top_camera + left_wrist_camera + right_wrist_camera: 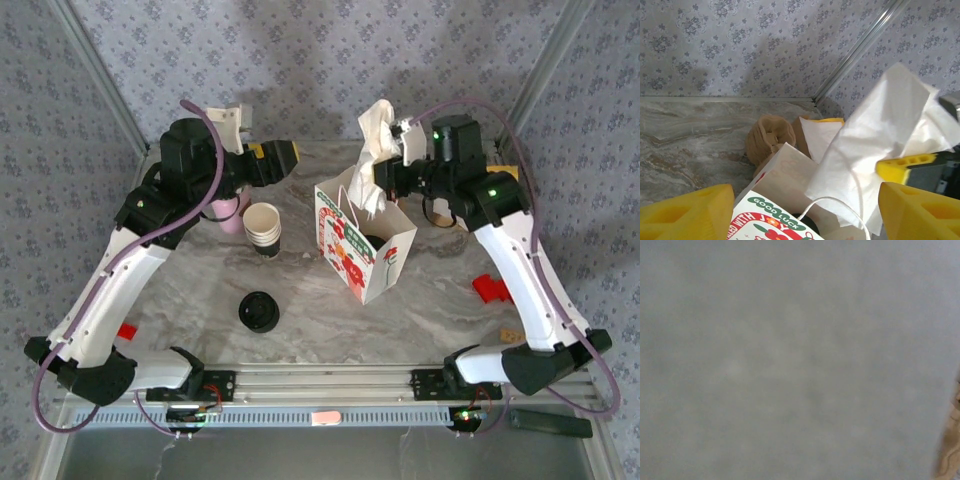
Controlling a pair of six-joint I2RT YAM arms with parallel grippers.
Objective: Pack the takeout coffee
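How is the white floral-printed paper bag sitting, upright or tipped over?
Upright: the white floral-printed paper bag stands on its base on the marble table, its open mouth facing up.

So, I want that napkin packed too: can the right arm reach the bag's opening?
Probably yes: the right pincer, shut on the napkin, hangs right over the paper bag's open mouth, nothing between.

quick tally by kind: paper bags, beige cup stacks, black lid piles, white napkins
paper bag: 1
stack of beige cups: 1
pile of black lids: 1
white napkin: 1
total: 4
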